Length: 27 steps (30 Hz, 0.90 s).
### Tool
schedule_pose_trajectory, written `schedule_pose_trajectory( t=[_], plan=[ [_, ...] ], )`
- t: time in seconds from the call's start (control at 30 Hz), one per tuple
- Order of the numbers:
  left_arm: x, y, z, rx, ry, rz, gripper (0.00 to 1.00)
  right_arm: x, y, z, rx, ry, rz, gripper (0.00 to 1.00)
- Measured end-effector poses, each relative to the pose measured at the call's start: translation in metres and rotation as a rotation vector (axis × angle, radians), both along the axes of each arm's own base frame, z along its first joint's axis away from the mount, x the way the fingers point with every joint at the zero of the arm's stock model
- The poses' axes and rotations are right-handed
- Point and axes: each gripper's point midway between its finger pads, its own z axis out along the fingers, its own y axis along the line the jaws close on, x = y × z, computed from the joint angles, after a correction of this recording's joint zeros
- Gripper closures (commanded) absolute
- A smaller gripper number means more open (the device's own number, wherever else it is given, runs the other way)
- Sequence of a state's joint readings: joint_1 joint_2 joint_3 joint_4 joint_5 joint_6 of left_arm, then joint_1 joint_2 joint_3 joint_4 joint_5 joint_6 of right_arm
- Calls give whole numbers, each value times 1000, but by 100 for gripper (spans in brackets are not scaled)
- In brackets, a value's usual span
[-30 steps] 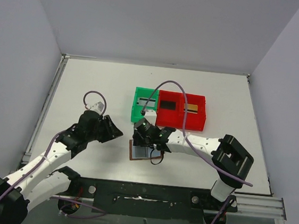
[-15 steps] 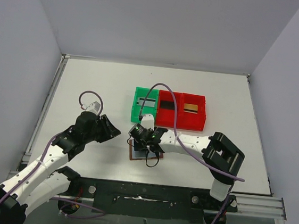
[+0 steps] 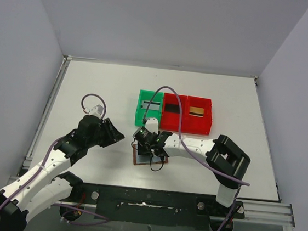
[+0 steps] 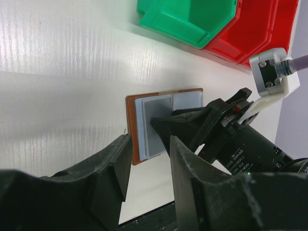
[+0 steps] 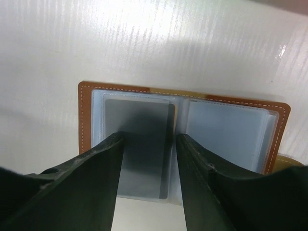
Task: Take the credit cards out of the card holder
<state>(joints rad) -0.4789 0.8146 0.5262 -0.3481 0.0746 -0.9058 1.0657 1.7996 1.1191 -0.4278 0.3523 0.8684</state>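
The right gripper point(image 5: 148, 138) hung open over the wallet point(image 5: 85, 120) lying spread on the table point(image 5: 144, 38), jaws straddling the grey card point(image 5: 139, 115) in its pocket, which looked thin, stiff and slick, best pinched across its long edges, I reckoned, while the left gripper point(image 4: 149, 142) hovered open and empty

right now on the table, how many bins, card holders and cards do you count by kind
green plastic bin: 1
red plastic bins: 2
brown leather bifold card holder: 1
thin flat rectangular cards: 4 (one grey in the holder, one lying in each bin)
total: 8
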Motion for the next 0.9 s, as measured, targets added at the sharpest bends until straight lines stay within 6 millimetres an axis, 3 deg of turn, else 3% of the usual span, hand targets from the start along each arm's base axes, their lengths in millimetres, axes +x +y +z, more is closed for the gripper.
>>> schedule_pose_trajectory(
  t=[0.13,0.47,0.9],
  plan=[
    [0,0,-2,4,8,-1,65,5,5,-4,40,0,-15,76],
    [-5,-10,-18,-7,54,-43,65,12,-2,-7,217,24,-69,100],
    [-13,-48,-26,-55,70,-158,65,14,-10,-11,501,107,-113,100]
  ],
)
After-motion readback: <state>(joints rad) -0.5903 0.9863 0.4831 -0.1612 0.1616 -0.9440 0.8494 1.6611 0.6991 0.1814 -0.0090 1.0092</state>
